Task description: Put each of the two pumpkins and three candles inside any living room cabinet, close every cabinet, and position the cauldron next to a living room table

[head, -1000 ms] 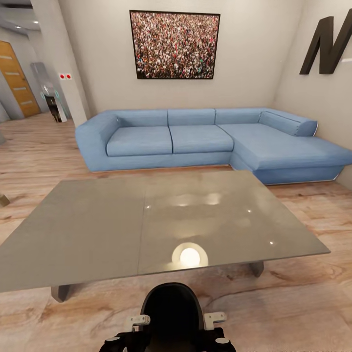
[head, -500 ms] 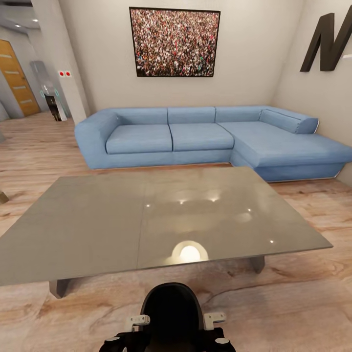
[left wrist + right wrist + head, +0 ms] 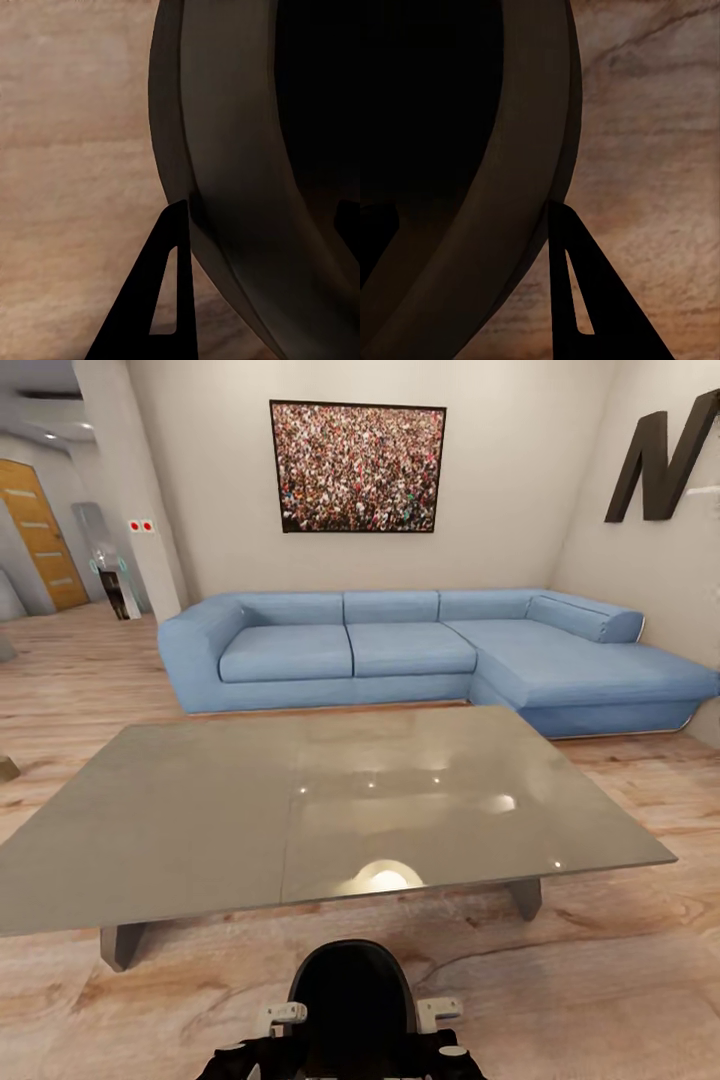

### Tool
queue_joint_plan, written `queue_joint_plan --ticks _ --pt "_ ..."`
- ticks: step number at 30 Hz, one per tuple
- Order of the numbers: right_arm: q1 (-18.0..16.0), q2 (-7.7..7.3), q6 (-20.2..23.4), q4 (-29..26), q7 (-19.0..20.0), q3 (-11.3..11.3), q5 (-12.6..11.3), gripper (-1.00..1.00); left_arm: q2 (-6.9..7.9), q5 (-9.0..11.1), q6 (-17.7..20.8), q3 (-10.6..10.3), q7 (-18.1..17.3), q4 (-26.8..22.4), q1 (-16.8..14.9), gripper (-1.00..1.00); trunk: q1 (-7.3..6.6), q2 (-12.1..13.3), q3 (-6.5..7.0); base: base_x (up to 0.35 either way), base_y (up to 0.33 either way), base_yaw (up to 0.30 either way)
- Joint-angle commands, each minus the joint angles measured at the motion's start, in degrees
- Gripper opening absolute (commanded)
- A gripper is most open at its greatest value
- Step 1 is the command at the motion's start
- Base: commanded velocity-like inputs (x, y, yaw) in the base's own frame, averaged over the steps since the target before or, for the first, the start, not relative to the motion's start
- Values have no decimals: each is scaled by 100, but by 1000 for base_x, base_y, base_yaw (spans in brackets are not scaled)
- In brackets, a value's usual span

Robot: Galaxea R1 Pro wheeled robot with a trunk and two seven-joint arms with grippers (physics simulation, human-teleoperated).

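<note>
cauldron rim wall pinched by left gripper, one finger outside, one inside. right gripper grips the rim likewise. wood floor lies beyond it. grey table stands ahead, blue sofa behind.

the tabletop stands directly in front of the robot, on the floor. behind the tabletop is the sofa, against the back wall, and its long part goes forward along the right wall. the picture hangs on the wall above the sofa. a door is far at the left, behind a pillar.
</note>
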Motion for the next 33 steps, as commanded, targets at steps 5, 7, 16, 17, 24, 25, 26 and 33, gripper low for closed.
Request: queue_joint_plan --ticks 5,7,16,17,24,25,26,33 --pt "-6 -8 -295 -36 448 9 -316 -100 24 69 -294 -19 -30 117 8 -100 233 -3 -28 0 0 0" --pt "-6 -5 -291 -36 447 9 -316 -100 24 68 -294 -19 -30 117 8 -100 233 -3 -28 0 0 0" --pt "-6 -1 -286 -36 446 9 -316 100 30 66 -294 -13 -30 117 8 100 233 -3 -28 0 0 0" --pt "-6 0 -286 -36 446 9 -316 100 32 66 -294 -11 -30 117 8 100 233 -3 -28 0 0 0" --pt "-6 1 -286 -36 446 9 -316 100 33 65 -294 -10 -28 117 8 100 233 -3 -28 0 0 0" --pt "-6 1 -286 -36 446 9 -316 100 33 67 -294 -11 -29 117 8 100 233 -3 -28 0 0 0" --pt "-6 -1 -286 -36 446 9 -316 100 33 66 -294 -11 -29 117 8 100 233 -3 -28 0 0 0" --pt "-6 -1 -286 -36 446 9 -316 100 33 66 -294 -10 -30 117 8 100 233 -3 -28 0 0 0"
